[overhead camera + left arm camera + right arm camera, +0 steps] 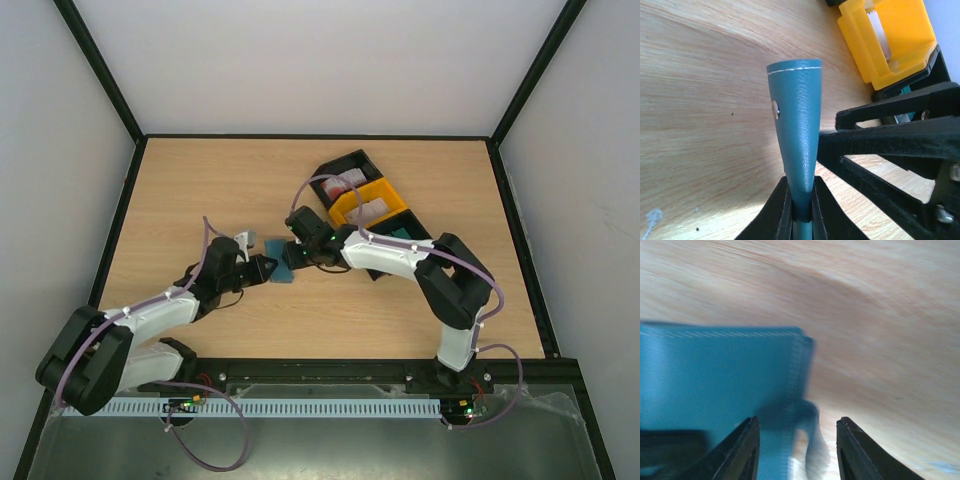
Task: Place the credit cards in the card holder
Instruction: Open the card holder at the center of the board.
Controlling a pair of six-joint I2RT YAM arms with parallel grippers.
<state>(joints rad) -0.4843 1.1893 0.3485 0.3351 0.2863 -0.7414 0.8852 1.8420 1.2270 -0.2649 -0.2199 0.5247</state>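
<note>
The card holder (281, 262) is a teal-blue wallet at the table's middle. My left gripper (800, 192) is shut on its near edge, and the wallet (797, 130) stands on edge with a small pale clasp on its side. My right gripper (797, 432) is open right at the wallet's corner (725, 375), with the wallet's edge between its fingers; the view is blurred. In the top view it (297, 254) touches the wallet from the right. Credit cards (347, 184) lie in the black bin, and pale ones (372, 208) in the yellow bin.
A black bin (345, 170) and a yellow bin (385, 200) stand behind the right arm, with another black bin (408, 240) beside them under the arm. The yellow bin (890, 45) shows at the left wrist view's upper right.
</note>
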